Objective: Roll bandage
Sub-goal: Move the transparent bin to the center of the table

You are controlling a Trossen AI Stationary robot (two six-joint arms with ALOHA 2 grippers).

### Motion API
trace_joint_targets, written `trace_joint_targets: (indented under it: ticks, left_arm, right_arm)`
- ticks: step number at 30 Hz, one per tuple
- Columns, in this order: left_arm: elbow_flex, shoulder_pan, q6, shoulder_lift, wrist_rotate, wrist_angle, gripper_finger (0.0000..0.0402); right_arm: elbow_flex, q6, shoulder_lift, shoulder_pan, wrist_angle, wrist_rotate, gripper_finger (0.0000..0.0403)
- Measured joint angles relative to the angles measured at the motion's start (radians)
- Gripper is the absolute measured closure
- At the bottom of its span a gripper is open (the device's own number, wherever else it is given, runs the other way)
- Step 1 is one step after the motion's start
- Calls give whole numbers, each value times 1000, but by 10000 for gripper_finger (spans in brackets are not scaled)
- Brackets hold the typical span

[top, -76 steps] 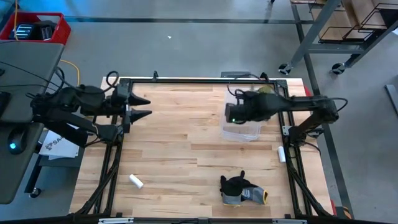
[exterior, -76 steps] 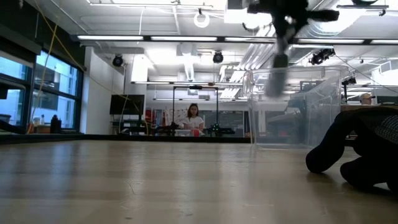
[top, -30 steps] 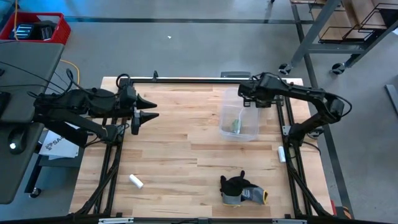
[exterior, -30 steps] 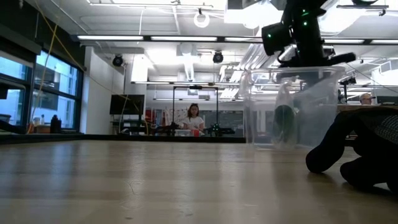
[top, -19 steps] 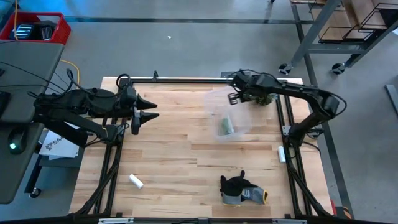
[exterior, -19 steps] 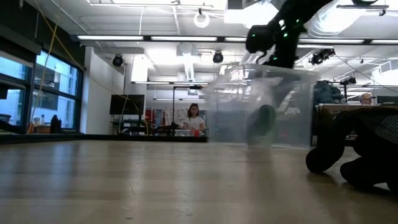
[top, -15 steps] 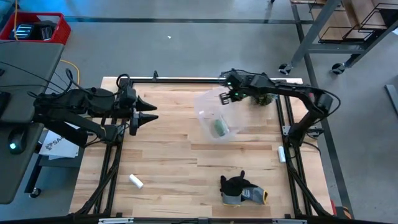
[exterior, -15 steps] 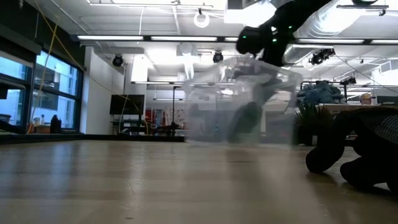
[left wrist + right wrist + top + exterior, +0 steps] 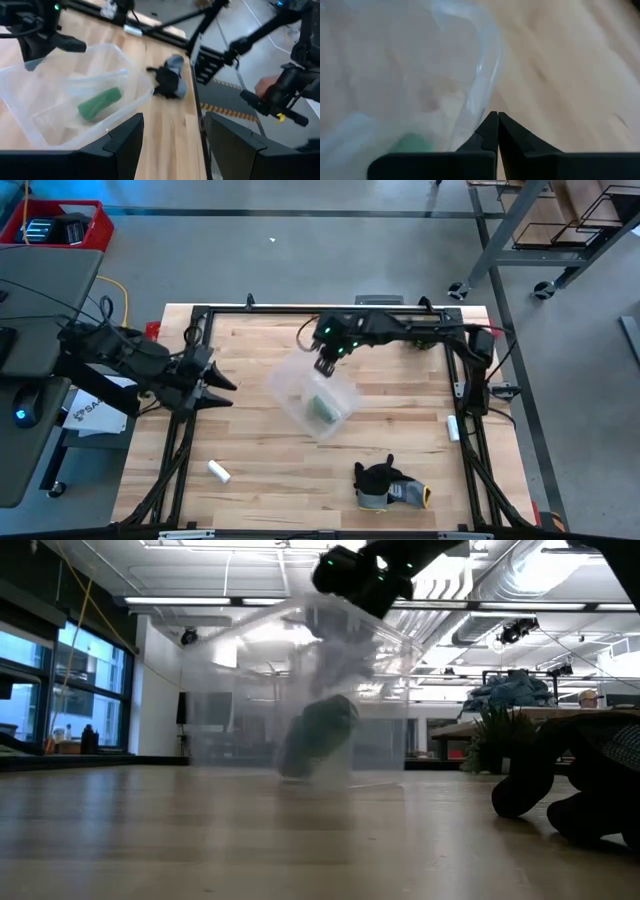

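The bandage (image 9: 325, 410) is a small green roll lying inside a clear plastic container (image 9: 300, 385) over the middle of the table. It also shows in the left wrist view as the bandage (image 9: 100, 102) and, blurred, in the low view as the bandage (image 9: 320, 735). My right gripper (image 9: 322, 368) reaches in from the far right and is shut on the container. My left gripper (image 9: 230, 394) stands open at the table's left side, pointing toward the container and touching nothing. My right gripper pinches the container's thin wall at its rim (image 9: 486, 97) between its two fingers, on the container's far side. The fingers slant down from the far right. The container hangs tilted from the hold; whether its lower edge (image 9: 320, 780) touches the table I cannot tell.
A dark grey glove (image 9: 385, 485) lies near the front edge, right of the middle. A small white cylinder (image 9: 218, 471) lies at the near left, and another one (image 9: 452, 428) sits by the right frame rail. Bare wood lies between the container and my left gripper.
My right gripper has swung from the far right toward the table's middle, rolling its wrist and carrying the container along. The container has tipped over to a slant and the green roll has shifted inside it. My left gripper has turned toward the near edge.
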Motion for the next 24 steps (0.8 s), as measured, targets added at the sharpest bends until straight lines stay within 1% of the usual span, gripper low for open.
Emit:
trace_joint_targets:
  ticks: [5, 7, 9, 13, 16, 19, 21, 22, 24]
  left_arm:
    - [-107, -82, -89, -55, -1, -6, 192]
    - [-166, -113, -133, -79, -6, -23, 192]
    - [-226, -133, -184, -99, -44, -47, 192]
    - [-341, -140, -251, -120, -149, -66, 193]
    - [-395, -134, -252, -123, -172, -61, 193]
    - [-433, -130, -252, -122, -135, -81, 193]
    - [-451, -131, -253, -123, -108, -87, 193]
    - [-459, -130, -253, -123, -99, -95, 193]
    - [-468, -130, -244, -121, -91, -112, 193]
  right_arm:
    - [84, -71, 49, 90, -21, -6, 403]
    - [124, -51, 49, 117, -69, 19, 403]
    - [179, -20, 48, 137, -166, 43, 403]
    - [315, 31, 38, 188, -442, 200, 403]
    - [366, 122, 25, 227, -621, 206, 403]
    - [361, 235, 9, 288, -795, 185, 403]
    - [341, 344, -6, 347, -893, 176, 403]
    - [328, 400, -14, 381, -920, 154, 403]
    - [294, 505, -25, 453, -913, 105, 403]
